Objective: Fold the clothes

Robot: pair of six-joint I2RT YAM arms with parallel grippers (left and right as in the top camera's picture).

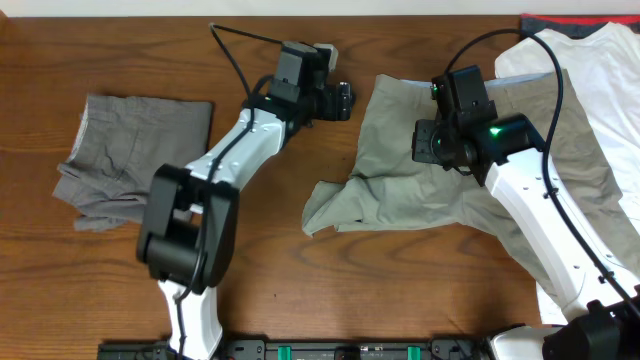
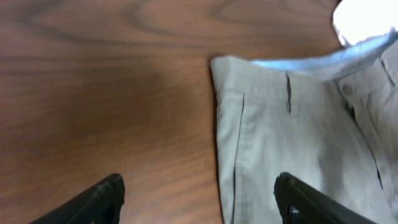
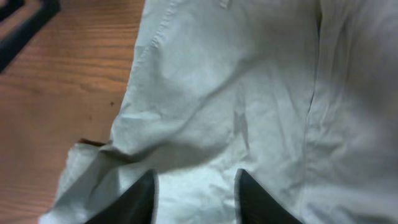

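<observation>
The light khaki trousers (image 1: 440, 185) lie spread at centre right, with one corner bunched up toward the table's middle. In the left wrist view their waistband corner (image 2: 292, 118) shows a belt loop and a pale blue lining. My left gripper (image 2: 199, 194) hangs open and wide, one finger over bare wood and the other over the waistband edge; from overhead the left gripper (image 1: 340, 100) is just left of the trousers. My right gripper (image 3: 194, 194) hovers over the rumpled khaki cloth (image 3: 236, 93), jaws a little apart with nothing pinched. The right gripper (image 1: 432, 140) is above the trousers' middle.
Darker grey trousers (image 1: 130, 160) lie folded at the far left. A white T-shirt (image 1: 600, 70) lies at the back right, partly under the khaki trousers and my right arm. A red item (image 1: 548, 20) shows at the back edge. Bare wood (image 1: 300, 270) fills the front middle.
</observation>
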